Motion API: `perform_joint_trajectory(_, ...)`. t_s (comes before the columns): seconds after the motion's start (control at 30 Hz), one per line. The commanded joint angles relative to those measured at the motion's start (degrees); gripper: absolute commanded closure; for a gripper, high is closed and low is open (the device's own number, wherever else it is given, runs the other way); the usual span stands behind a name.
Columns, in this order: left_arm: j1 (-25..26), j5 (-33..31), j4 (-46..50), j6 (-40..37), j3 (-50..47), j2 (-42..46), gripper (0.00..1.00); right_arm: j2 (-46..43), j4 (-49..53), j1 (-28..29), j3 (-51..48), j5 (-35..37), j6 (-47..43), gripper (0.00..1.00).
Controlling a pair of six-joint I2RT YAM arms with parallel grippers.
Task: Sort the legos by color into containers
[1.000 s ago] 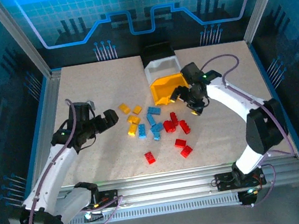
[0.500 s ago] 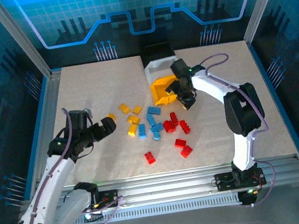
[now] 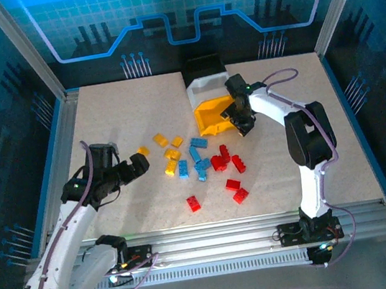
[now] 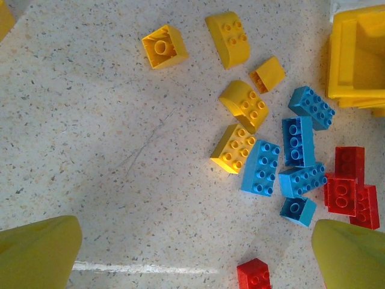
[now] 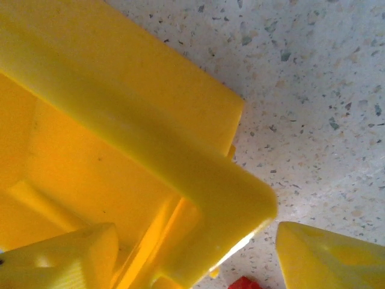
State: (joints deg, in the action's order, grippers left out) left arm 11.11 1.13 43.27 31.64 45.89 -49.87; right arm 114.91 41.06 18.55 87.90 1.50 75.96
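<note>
Coming down over the last second, the right gripper [image 3: 241, 117] now sits at the right rim of the yellow bin [image 3: 212, 115], while the left gripper [image 3: 138, 165] has drawn back slightly toward its own side. From the top view, the legos lie loose on the surface [image 3: 124, 118] between the 2 arms: yellow legos [image 3: 169, 152] nearest the left gripper, blue legos [image 3: 197, 160] in the middle, red legos [image 3: 226, 163] just below the yellow bin. The white bin [image 3: 207, 84] and the black bin [image 3: 201, 65] stand behind the yellow one; I see no brick in the yellow or white bin, and the black one is too dark to judge. On the left wrist view, the left gripper [image 4: 195, 241] is open and holds nothing, with the yellow legos [image 4: 234, 147] ahead of it and slightly right, touching the blue legos [image 4: 260, 167], and the red legos [image 4: 346, 186] at the far right. That arm looks nearer to the yellow bricks. On the right wrist view, the right gripper [image 5: 192, 256] is open astride the corner wall of the yellow bin [image 5: 138, 114], 1 finger inside and 1 outside with a gap left. Closing would likely pinch the rim, whose wall runs across the jaws.
</note>
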Motion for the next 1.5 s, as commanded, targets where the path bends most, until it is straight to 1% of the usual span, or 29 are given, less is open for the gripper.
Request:
perform_joint_trajectory(0.0,0.2,-0.6,0.7,1.1,-0.3,-0.5,0.01,1.9,1.0,-0.7,1.7,1.6,-1.0,0.39)
perform_joint_trajectory(0.07,0.2,-0.6,0.4,1.0,-0.4,-0.8,0.01,1.9,1.0,-1.0,1.4,1.9,-1.3,0.46)
perform_joint_trajectory(0.17,0.2,-0.4,0.5,0.5,0.0,-1.5,0.01,1.6,0.5,-2.4,0.3,2.2,-2.5,0.59)
perform_joint_trajectory(0.2,0.2,-0.4,0.5,0.3,0.1,-1.8,0.01,1.3,0.3,-3.2,-0.1,2.0,-3.3,0.63)
perform_joint_trajectory(0.27,0.2,-0.5,0.7,0.2,0.2,-1.8,0.01,1.1,0.7,-4.4,-0.1,1.8,-6.0,0.69)
perform_joint_trajectory(0.47,0.2,-0.5,0.9,0.3,-0.4,-1.5,0.01,3.1,6.4,-7.6,4.2,1.6,-18.6,0.76)
perform_joint_trajectory(0.63,0.2,-0.3,0.8,0.1,-0.6,-1.6,0.01,3.4,9.5,-9.6,6.8,3.4,-26.0,0.76)
perform_joint_trajectory(0.77,0.2,0.2,0.0,-0.2,-0.3,-2.6,0.01,5.0,12.2,-9.9,11.5,5.1,-31.6,0.76)
perform_joint_trajectory(0.97,0.2,0.8,-0.8,-0.7,1.0,-5.4,0.01,7.3,12.2,-9.5,15.8,7.3,-35.4,0.75)
perform_joint_trajectory(1.03,0.2,1.0,-0.7,-0.7,1.3,-6.0,0.01,8.3,11.9,-9.5,17.3,7.6,-36.3,0.73)
perform_joint_trajectory(1.07,0.2,1.0,-0.7,-0.8,1.5,-6.2,0.01,8.9,11.3,-9.3,18.1,7.5,-37.2,0.71)
perform_joint_trajectory(1.1,0.2,0.9,-0.7,-0.9,1.5,-6.2,0.01,9.4,10.9,-9.0,18.8,7.6,-38.1,0.66)
perform_joint_trajectory(1.13,0.1,0.9,-0.6,-0.9,1.5,-6.2,0.01,10.0,10.6,-8.7,20.0,7.6,-39.3,0.59)
perform_joint_trajectory(1.27,0.2,0.7,-0.4,-1.2,1.8,-6.2,0.01,10.3,9.9,-8.0,22.6,6.3,-42.5,0.40)
perform_joint_trajectory(1.33,0.2,0.6,-0.2,-1.3,2.0,-6.2,0.01,7.5,9.9,-8.0,22.0,5.9,-42.6,0.35)
perform_joint_trajectory(1.47,0.2,1.6,-1.2,-1.3,2.0,-6.1,0.01,-2.6,9.7,-7.1,16.9,3.0,-46.0,0.27)
